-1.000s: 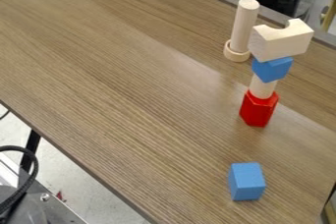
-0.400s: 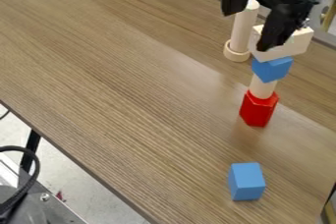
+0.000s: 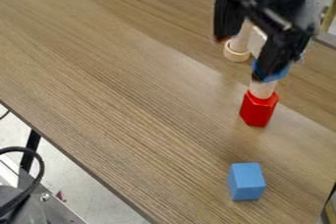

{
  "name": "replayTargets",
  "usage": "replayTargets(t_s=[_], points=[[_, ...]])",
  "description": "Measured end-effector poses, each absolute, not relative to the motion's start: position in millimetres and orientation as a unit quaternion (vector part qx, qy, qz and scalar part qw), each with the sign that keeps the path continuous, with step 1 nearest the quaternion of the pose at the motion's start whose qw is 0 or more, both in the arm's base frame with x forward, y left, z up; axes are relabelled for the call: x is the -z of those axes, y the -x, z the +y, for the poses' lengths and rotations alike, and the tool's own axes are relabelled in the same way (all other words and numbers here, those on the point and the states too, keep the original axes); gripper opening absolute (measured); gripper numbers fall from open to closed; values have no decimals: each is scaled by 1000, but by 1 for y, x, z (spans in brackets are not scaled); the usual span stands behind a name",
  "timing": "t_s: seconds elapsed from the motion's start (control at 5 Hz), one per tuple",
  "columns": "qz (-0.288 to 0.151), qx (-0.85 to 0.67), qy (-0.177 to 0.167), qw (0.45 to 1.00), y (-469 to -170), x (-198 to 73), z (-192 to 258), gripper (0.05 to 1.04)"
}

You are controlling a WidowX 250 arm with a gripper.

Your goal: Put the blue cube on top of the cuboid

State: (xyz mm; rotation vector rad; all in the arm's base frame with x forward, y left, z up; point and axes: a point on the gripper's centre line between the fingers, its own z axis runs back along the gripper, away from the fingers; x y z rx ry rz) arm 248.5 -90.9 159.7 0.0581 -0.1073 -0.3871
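Firstly, on the wooden tabletop (image 3: 131,95), toward the lower right of the view: one blue cube (image 3: 246,181), resting flat, well apart from a stack of red block (image 3: 259,110), pale cylinder (image 3: 263,89), second blue block (image 3: 277,74) and partly hidden pale block (image 3: 257,41). Next, over the upper stack: one black gripper (image 3: 242,55), jaws set wide apart. Beside the stack, partly covered: one pale peg (image 3: 242,40) with round base (image 3: 236,55).
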Motion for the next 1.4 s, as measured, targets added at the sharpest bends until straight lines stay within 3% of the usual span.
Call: replayTargets(t_s=[0.2,0.4,0.6,0.8,1.0,1.4], points=[[-31,212,-8,977,-240,-135,-96,1001],[-9,233,37,972,-231,-99,-104,1001],[4,237,39,971,-226,-79,-104,1001],[10,243,40,969,-220,-67,-107,1001],[8,251,19,968,-209,-57,-113,1001],[-38,268,-22,962,-204,-55,-123,1001]])
